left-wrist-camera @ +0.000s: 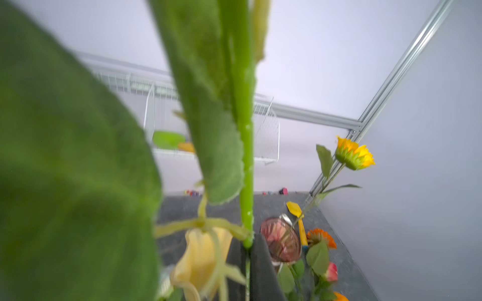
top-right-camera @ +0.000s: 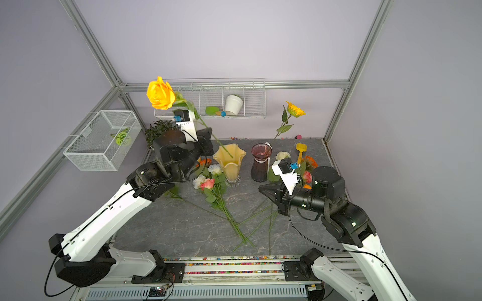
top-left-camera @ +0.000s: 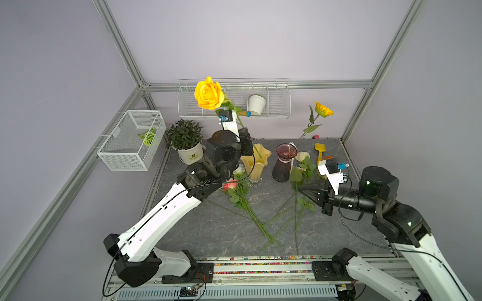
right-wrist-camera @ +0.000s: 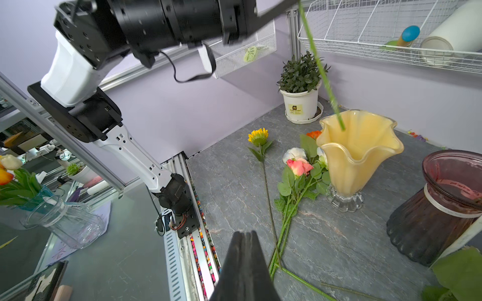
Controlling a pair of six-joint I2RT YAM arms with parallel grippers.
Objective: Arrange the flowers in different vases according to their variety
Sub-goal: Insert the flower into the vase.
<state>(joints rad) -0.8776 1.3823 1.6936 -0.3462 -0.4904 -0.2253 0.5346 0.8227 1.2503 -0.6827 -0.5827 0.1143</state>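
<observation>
Leaf (left-wrist-camera: 65, 169) hogs the left wrist view; my left pincer (left-wrist-camera: 247, 254) is clamped on the rose stem (left-wrist-camera: 245, 156). Right wrist: right pincer (right-wrist-camera: 245, 234) shut on nothing, stem tip at the yellow vase (right-wrist-camera: 360, 156) mouth. Top view: rose (top-left-camera: 208, 93) up high, so I'd say insertion step, lower it straight in next.

Setting: robotics lab test cell. Evidence: aluminium-profile frame (top-left-camera: 120, 41), plain lilac panels (top-left-camera: 247, 39), twin robot arms (top-left-camera: 161, 216) on rail (top-left-camera: 260, 265) at 6 o'clock, wire basket (top-left-camera: 279, 101) at 12 o'clock.
</observation>
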